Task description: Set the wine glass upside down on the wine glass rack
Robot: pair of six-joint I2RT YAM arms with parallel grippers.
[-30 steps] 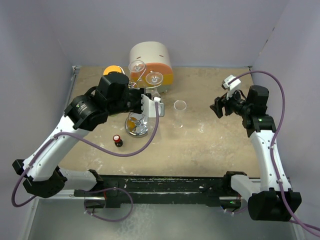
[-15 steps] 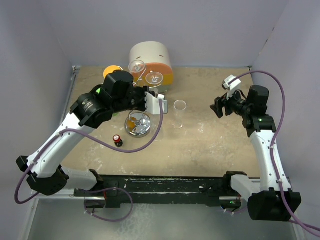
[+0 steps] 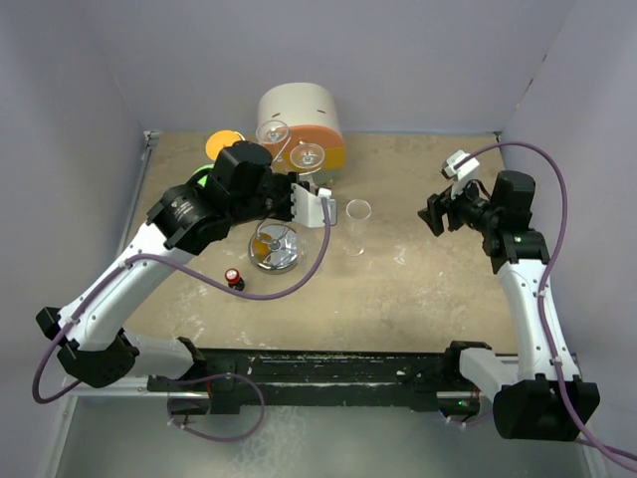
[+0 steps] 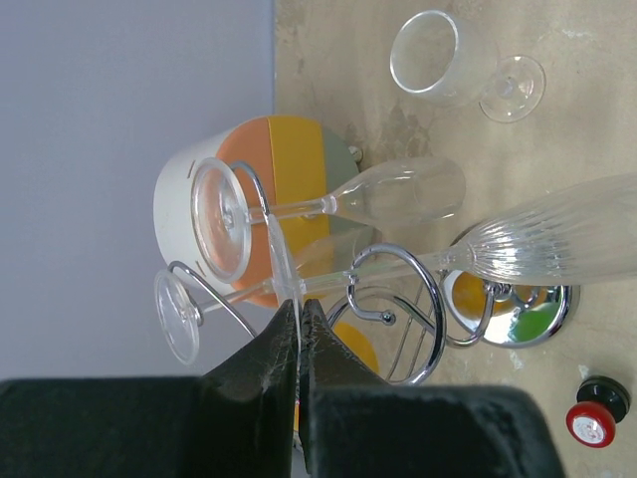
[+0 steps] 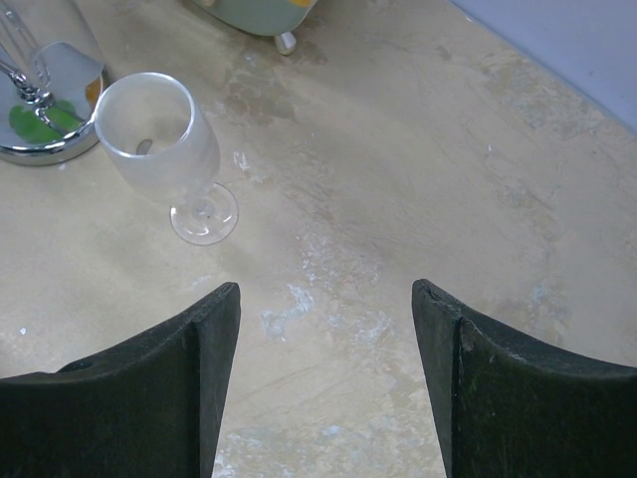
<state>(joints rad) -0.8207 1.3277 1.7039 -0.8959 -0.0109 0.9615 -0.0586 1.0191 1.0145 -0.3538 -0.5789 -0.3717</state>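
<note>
Over the last second I watched the left arm shift slightly rightward over the wine glass rack [image 3: 275, 246], while the right arm did not stir. The left gripper [image 4: 299, 324] hung beside the top of the rack with its black fingers pressed together and no gap between them. Their tips pinched the foot of a ribbed glass [image 4: 557, 239]. Two other glasses already hung upside down on the rack, feet caught in the curled wire arms. 1 wine glass [image 5: 159, 139] was upright on the table [image 3: 418, 289] just right of the rack, touched by nothing. I judged 2 hangings done and the third under way. The right gripper [image 5: 326, 289] hovered farther right of the rack, its jaws well apart and empty, facing that glass. The next move, as I read it, called for threading the ribbed glass's foot into a free scroll without knocking its neighbours. The upright glass looked frosted, thin and slippery, the rack was polished silver wire on a mirror-bright base, and behind the rack stood a matte white-and-orange drum [image 3: 299, 124].
</note>
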